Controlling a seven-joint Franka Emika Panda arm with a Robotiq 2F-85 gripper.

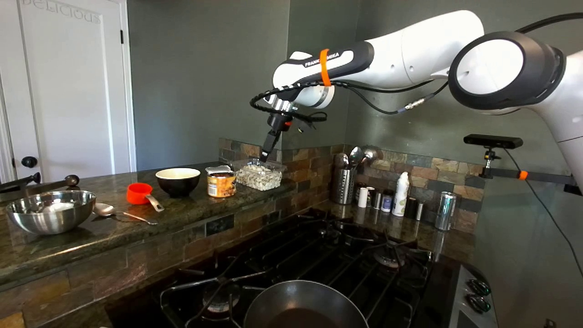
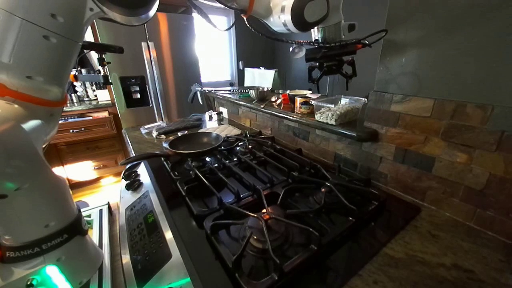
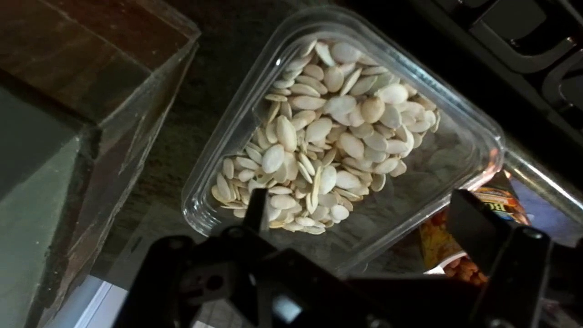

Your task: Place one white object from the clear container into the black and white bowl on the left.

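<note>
Hanging upper rt in an ext. view, Robotiq gripper (image 2: 333,89) is gaping just above clear plastic tub (image 2: 338,103) w/ pumpkin seeds (image 3: 328,136).

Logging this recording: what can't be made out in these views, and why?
Floor of the small round black-and-white bowl: in an exterior view, behind its near rim.
Floor of the shallow clear plastic tub: wrist view, partly covered by pale flat seeds.
Print on the orange cylindrical can: too small in both exterior views; wrist view, partly behind the open black pincer.
Wording on the tall white bottle: too small in an exterior view.
</note>
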